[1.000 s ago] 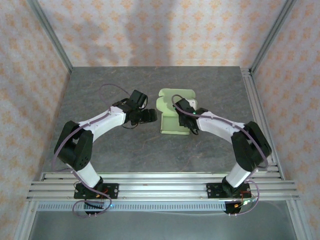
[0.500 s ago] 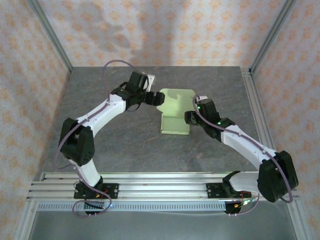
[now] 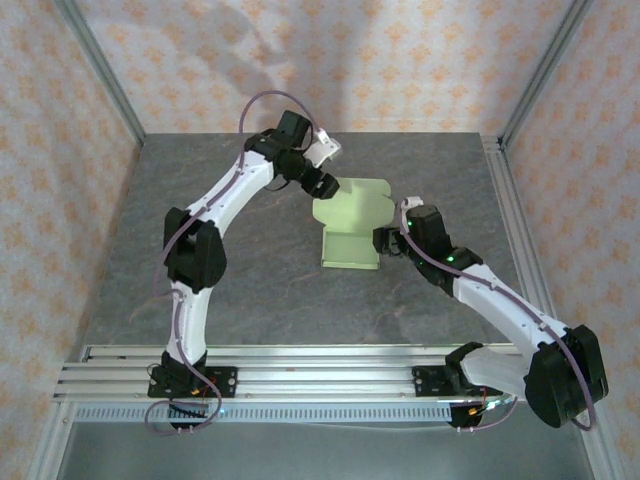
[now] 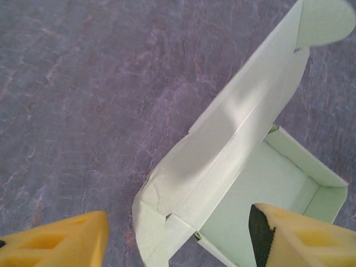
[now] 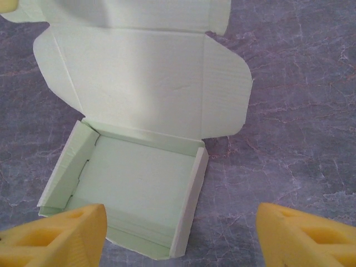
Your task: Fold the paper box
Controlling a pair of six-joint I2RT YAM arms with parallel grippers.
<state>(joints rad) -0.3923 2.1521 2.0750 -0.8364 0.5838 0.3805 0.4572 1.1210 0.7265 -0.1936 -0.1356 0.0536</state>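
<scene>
The left part of the grey tabletop (image 3: 270,290) lies bare from its left edge to the near rails (image 3: 320,362), giving broad open room. The left arm (image 3: 225,205) stretches over it toward the far side. The left end effector (image 3: 322,186) sits at the far-left corner of the paper box (image 3: 350,225). In the left wrist view its yellow fingers (image 4: 61,239) stand wide apart, released. The creased corner of the lid (image 4: 233,144) and a rounded flap lie between them, and neither finger is seen touching the card.

The box rests slightly right of the tabletop's centre, well apart from every wall. Its shallow tray (image 5: 139,183) lies nearer the arms, with four low walls standing and a straight, crisp edge on the right wall. The lid opens back from the tray's far edge. It has a round-cornered flap at each side and a further strip at its far end.

The right end effector (image 3: 384,242) is just beside the tray's right wall. In the right wrist view its yellow fingers (image 5: 303,236) are spread wide, released and gripping nothing, with the tray's near edge between them. Bare stone-patterned surface runs from the box's right side to the side rail (image 3: 508,210). A wide bare band separates the tray's near edge from the near rails.
</scene>
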